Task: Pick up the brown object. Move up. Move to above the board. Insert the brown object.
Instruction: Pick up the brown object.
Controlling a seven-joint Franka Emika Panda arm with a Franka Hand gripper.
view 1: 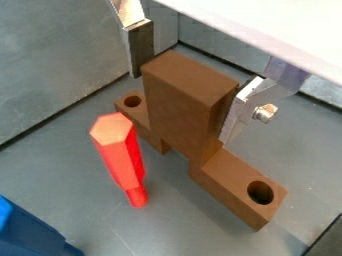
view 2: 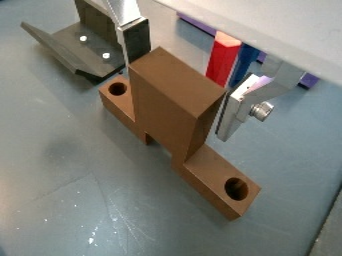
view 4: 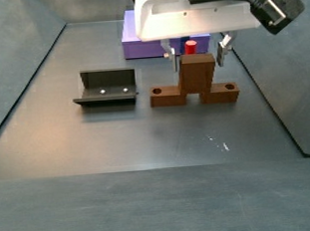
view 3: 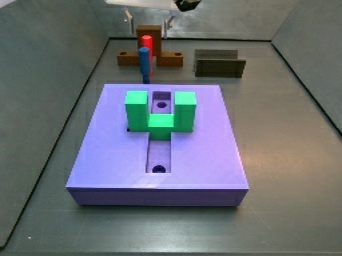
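The brown object (view 1: 201,125) lies on the grey floor: an orange-brown flat bar with a round hole near each end and a thick upright cross part. It shows in both wrist views (view 2: 171,105) and both side views (view 3: 139,58) (view 4: 196,85). My gripper (view 1: 185,100) is low over it. The silver fingers (view 1: 135,50) straddle the cross part with a small gap on at least one side, so the gripper (view 2: 181,95) (view 4: 198,53) is open and empty. The lavender board (view 3: 201,150) with its central groove carries a green U-shaped block (view 3: 160,112).
A blue peg and a red peg stand close beside the brown object. The dark fixture (view 4: 105,89) (view 2: 87,45) stands on its other side. A dark olive block (view 3: 219,64) sits beyond the board. Grey walls enclose the floor.
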